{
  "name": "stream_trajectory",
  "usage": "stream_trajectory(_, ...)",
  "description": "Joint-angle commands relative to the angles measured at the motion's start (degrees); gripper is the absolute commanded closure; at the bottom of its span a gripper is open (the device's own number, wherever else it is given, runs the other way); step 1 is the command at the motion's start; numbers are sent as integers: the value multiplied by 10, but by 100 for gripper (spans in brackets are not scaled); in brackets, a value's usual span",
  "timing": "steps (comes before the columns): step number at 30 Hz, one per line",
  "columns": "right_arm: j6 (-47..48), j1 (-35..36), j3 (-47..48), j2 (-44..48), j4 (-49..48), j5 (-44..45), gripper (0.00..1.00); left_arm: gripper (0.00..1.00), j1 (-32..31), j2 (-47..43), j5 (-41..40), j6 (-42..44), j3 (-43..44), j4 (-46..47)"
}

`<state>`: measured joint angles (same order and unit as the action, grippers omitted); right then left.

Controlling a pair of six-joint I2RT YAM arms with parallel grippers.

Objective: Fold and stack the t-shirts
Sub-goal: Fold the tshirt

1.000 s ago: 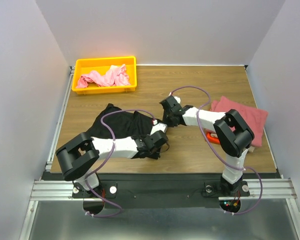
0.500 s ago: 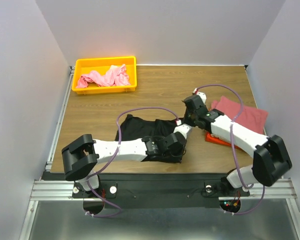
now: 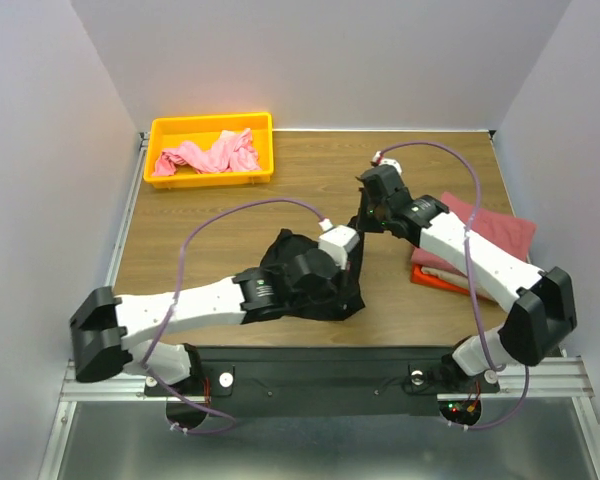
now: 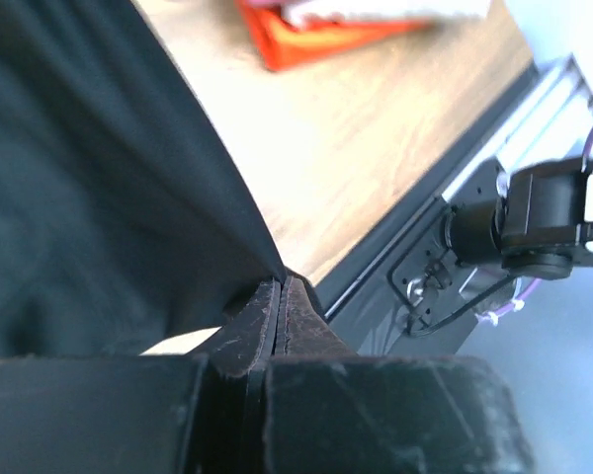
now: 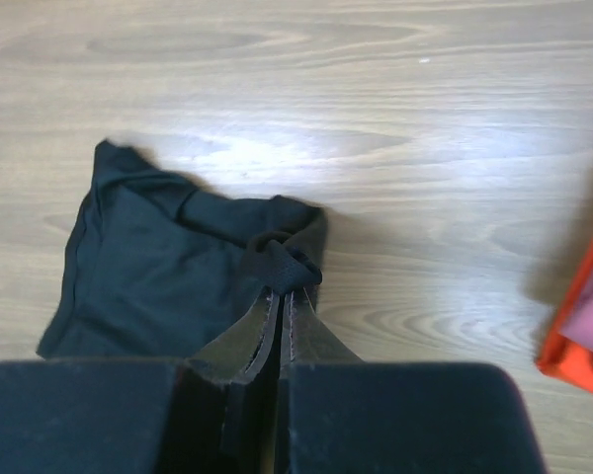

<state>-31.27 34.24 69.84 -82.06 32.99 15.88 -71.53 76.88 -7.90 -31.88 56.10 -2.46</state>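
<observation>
The black t-shirt [image 5: 148, 267] is partly lifted off the bench [image 3: 230, 215], near the middle of its near edge. It is gripped at two points, probably so that it can be folded over on itself. The left hand [image 4: 280, 296] is clenched on a thin edge of the cloth, which drapes away from it in a taut sheet. The right hand [image 5: 282, 286] is clenched on a bunched knot of the same shirt, the rest spreading over the wood below. At the right edge a folded rose-red t-shirt [image 3: 495, 235] lies on a cream one, with an orange one beneath [image 3: 430, 280], likely the stack this one is meant for. A pink t-shirt [image 3: 210, 155] waits crumpled in the yellow bin [image 3: 210, 125] at the far left corner.
</observation>
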Motion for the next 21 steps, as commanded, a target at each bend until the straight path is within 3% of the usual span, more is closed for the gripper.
stream_trajectory(1,11,43,63,-48,-16,-5,100,100,29,-80,-24,-39,-62,-20)
stream_trajectory(7,10,90,147,-135,-17,-8,100,100,109,-167,-41,-89,-133,-76)
stream_trajectory(13,14,115,253,-216,-19,-36,100,100,166,-241,-109,-127,-174,-168)
stream_trajectory(21,18,134,355,-354,-20,-66,100,100,237,-249,-162,-201,-190,-249)
